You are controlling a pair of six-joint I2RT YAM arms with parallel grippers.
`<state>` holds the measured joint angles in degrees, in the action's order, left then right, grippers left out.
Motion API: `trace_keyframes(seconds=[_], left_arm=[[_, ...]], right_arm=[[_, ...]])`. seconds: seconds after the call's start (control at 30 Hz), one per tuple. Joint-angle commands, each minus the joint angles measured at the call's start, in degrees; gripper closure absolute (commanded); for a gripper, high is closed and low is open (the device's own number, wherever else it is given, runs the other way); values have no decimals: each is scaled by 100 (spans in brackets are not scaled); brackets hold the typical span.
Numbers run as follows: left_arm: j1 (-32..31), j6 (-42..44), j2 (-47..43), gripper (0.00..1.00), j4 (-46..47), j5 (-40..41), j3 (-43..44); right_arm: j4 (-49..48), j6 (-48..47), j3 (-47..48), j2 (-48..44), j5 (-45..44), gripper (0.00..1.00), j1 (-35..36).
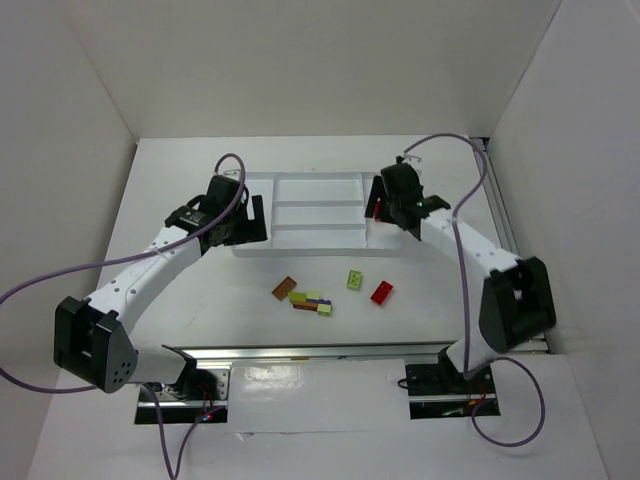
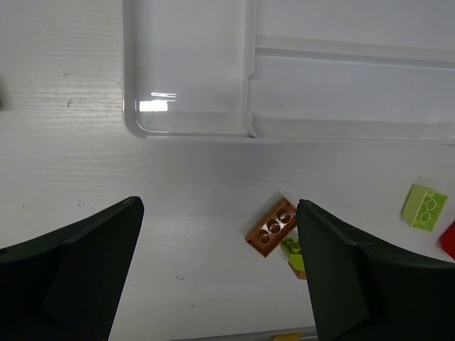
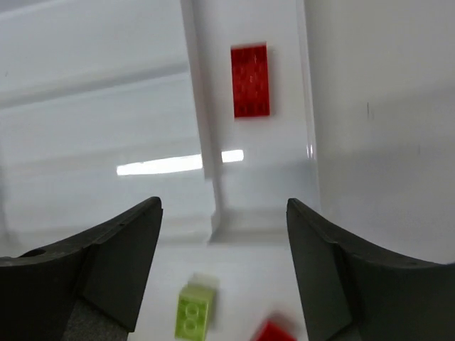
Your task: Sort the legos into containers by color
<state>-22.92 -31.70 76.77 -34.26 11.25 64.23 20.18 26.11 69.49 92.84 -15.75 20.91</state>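
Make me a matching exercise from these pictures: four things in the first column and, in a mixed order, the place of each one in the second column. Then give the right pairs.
Column 1
1. flat red brick
2. brown-orange brick
3. single lime green brick
4. left gripper

Column 2
A. on the table, between the brick cluster and a red brick
B. open, over the table near the left corner of the tray
C. inside the tray's narrow end section
D. on the table, leftmost loose brick in the top view

Pairs: 1-C, 2-D, 3-A, 4-B.

White table (image 1: pixel 230 300) boxed by plain white walls (image 1: pixel 320 70) (possibly foam board).
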Motion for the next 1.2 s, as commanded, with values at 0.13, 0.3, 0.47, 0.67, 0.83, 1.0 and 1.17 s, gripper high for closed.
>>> trace_keyframes(seconds=[0.13, 0.3, 0.47, 0.67, 0.83, 1.0, 1.17], left_arm=[[-73, 138, -110, 0, 218, 18, 231], [-73, 85, 118, 0, 42, 71, 301], [-73, 94, 119, 0, 42, 9, 415], [-73, 94, 119, 0, 42, 62, 415], [-73, 94, 119, 0, 42, 62, 415], [-73, 94, 119, 0, -28, 272, 363], [-73, -133, 171, 0, -81, 544, 170]], right_arm=[[1030, 1358, -2323, -2426, -262, 12, 818], [1154, 1968, -3117, -2859, 272, 12, 1301], [943, 2039, -3171, -2368, 485, 12, 1302], [882, 2064, -3065, -1708, 432, 22, 1407], [1100, 2188, -2960, -1812, 153, 48, 1460], [1505, 1802, -2257, -2331, -656, 60, 1460], [1348, 915, -1370, -2025, -1455, 63, 1399]])
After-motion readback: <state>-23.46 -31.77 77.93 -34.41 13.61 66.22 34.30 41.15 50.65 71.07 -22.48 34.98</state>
